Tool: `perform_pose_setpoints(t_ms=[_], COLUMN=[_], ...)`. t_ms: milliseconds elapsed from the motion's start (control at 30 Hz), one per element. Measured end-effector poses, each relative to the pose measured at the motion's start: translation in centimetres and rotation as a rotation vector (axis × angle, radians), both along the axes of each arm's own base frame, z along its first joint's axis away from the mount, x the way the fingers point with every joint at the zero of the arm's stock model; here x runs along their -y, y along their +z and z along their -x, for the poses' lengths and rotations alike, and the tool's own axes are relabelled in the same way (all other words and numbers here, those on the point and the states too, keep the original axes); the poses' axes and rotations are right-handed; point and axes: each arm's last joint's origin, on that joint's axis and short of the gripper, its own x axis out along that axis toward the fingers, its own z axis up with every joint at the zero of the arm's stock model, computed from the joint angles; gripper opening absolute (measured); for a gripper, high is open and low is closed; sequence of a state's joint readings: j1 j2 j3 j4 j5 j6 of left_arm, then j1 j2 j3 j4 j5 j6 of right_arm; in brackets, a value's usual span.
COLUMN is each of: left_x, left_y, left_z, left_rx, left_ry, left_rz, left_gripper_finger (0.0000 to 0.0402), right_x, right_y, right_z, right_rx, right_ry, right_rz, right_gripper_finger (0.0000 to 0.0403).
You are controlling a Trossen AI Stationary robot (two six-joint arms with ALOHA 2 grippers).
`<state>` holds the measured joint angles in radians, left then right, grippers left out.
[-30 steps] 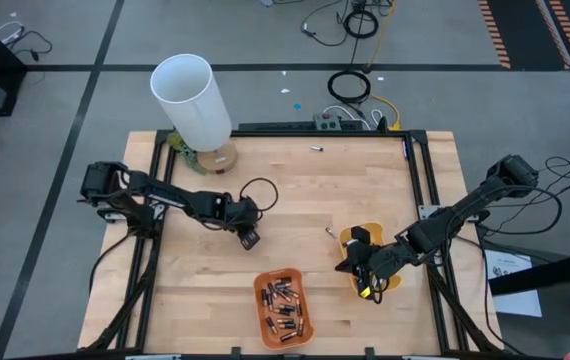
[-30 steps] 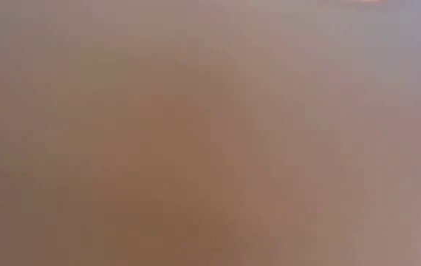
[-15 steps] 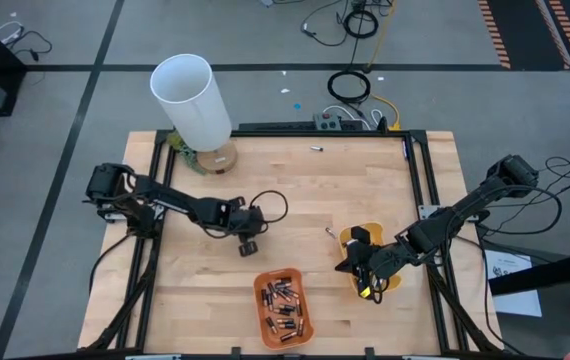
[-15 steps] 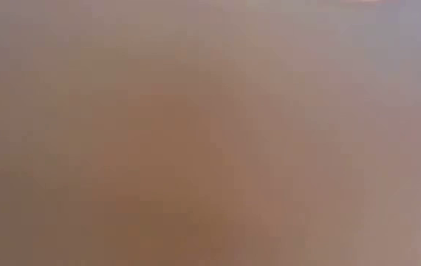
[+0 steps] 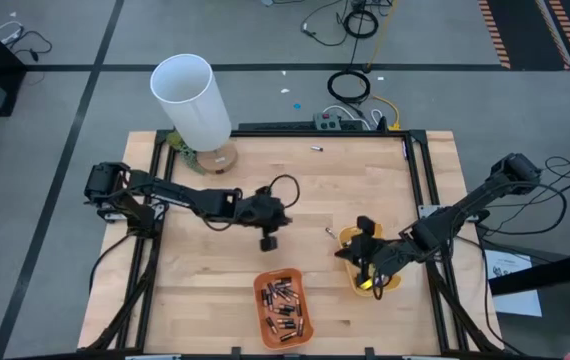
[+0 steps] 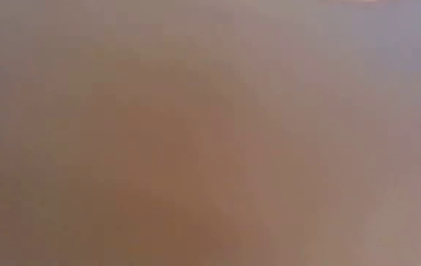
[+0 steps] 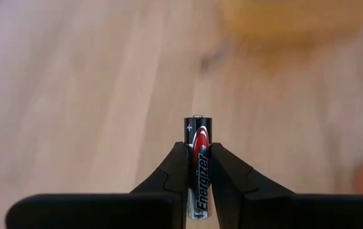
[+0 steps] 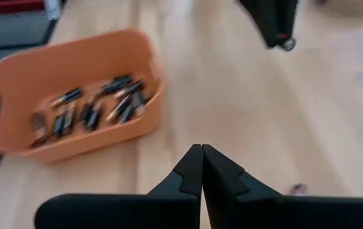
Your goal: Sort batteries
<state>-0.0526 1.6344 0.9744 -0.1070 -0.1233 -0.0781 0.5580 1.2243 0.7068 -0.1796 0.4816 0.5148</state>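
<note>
i've got the wooden worktop (image 5: 295, 180) laid out under the overhead camera, with a tall white tube (image 5: 192, 100) standing at its far left corner. the left arm reaches in over the middle of the worktop, the right arm comes in from the right side. near the front edge sits an orange tray (image 5: 281, 305) holding the batteries (image 5: 283, 303), a loose heap of small dark cells; my right wrist camera shows the same tray and heap. a yellow tray (image 5: 389, 281) sits to the right, mostly hidden under the right gripper (image 8: 202, 166), whose fingers are pressed together on nothing. the left gripper (image 7: 199, 166) hangs above bare wood between the tube and the orange tray, clamped on a single battery (image 7: 199, 166), a black and silver cell with its plus end poking out past the fingertips. my table-level camera gives only blur.
</note>
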Motion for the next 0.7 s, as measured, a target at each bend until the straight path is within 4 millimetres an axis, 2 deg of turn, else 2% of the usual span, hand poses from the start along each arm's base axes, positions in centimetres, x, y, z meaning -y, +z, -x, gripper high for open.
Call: perform_pose_setpoints(t_ms=[133, 300, 400, 700], left_x=[0.3, 0.8, 1.2, 2.4], left_y=[2.0, 1.1, 0.8, 1.4], left_z=[-2.3, -4.8, -7.1, -14.9], left_rx=[0.216, 0.248, 0.287, 0.339], left_ry=[-0.091, -0.158, -0.202, -0.366], left_rz=[0.004, 0.031, 0.017, 0.015], left_gripper_finger=[0.0045, 0.0045, 0.0045, 0.0045], right_x=[0.9, 1.9, 2.3, 2.7], right_y=[1.0, 2.0, 2.0, 1.5], right_z=[1.1, 3.5, 4.7, 5.9], right_rx=[0.046, 0.091, 0.105, 0.072], right_ry=[-0.122, -0.311, -0.394, -0.464], right_rz=[0.069, 0.131, 0.133, 0.116], right_gripper_finger=[0.0, 0.0, 0.0, 0.0])
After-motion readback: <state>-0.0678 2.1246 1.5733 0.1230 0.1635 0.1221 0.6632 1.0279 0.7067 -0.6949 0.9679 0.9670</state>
